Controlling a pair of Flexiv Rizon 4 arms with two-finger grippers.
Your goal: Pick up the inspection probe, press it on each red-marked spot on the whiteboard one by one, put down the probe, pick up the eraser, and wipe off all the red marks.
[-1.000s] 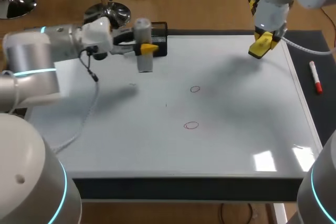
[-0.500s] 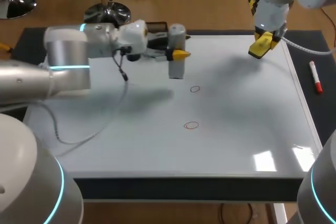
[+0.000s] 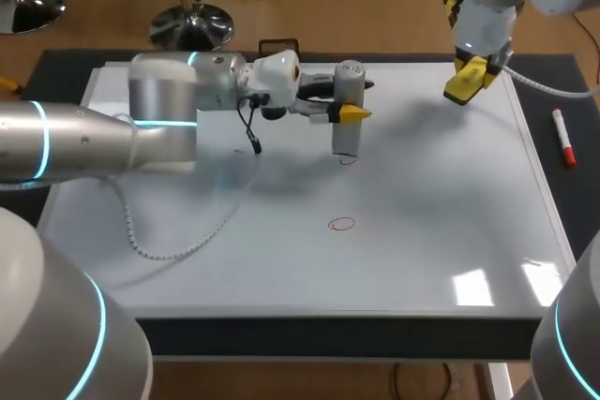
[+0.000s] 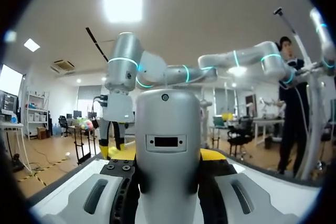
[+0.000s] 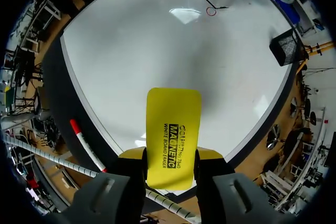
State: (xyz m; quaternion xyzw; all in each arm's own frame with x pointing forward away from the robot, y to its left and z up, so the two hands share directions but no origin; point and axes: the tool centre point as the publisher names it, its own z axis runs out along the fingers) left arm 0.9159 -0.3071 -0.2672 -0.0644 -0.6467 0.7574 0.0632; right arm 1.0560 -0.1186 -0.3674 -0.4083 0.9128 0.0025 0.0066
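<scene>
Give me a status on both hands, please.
Left hand shut on probe, at far red mark. Right hand shut on eraser, aloft. Nothing between probe and near mark.

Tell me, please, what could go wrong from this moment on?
1. The probe, held in the left gripper, stands just at the far red mark; it might press beside it or smear it.
2. The loose cable lies on the whiteboard and could drag over the near red mark.
3. The right gripper holds the eraser above the board; the arms might meet.

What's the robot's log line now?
left end effector: shut on grey cylindrical probe, at far red circle | right end effector: shut on yellow rectangular eraser, raised
</scene>
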